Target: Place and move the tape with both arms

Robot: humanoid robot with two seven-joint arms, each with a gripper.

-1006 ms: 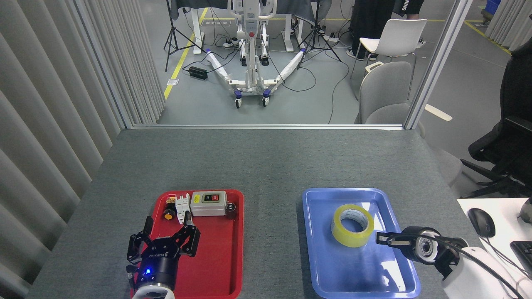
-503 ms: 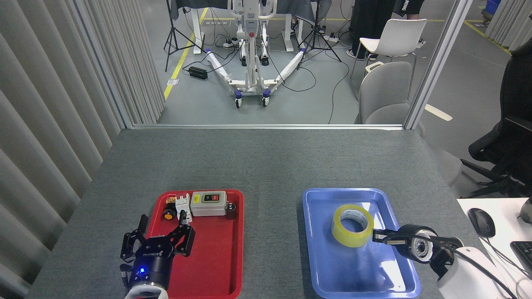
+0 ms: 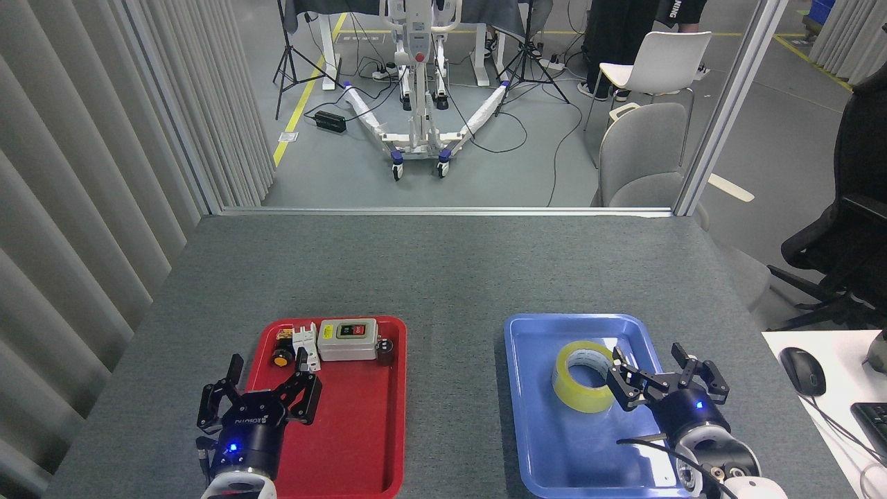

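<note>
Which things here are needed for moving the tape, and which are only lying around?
Needed:
tape
blue tray
right gripper

Lying around:
red tray
grey switch box
computer mouse

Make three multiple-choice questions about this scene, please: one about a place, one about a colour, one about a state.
1. Where does the tape lie?
A. on the red tray
B. on the blue tray
C. on the bare table

2. What colour is the tray under the switch box?
A. red
B. green
C. white

3. How is the right gripper?
A. shut on the tape
B. out of view
C. open beside the tape

Answers: 1 B, the roll rests inside the blue tray. 2 A, the box sits in the red tray. 3 C, its fingers are spread by the roll.
</note>
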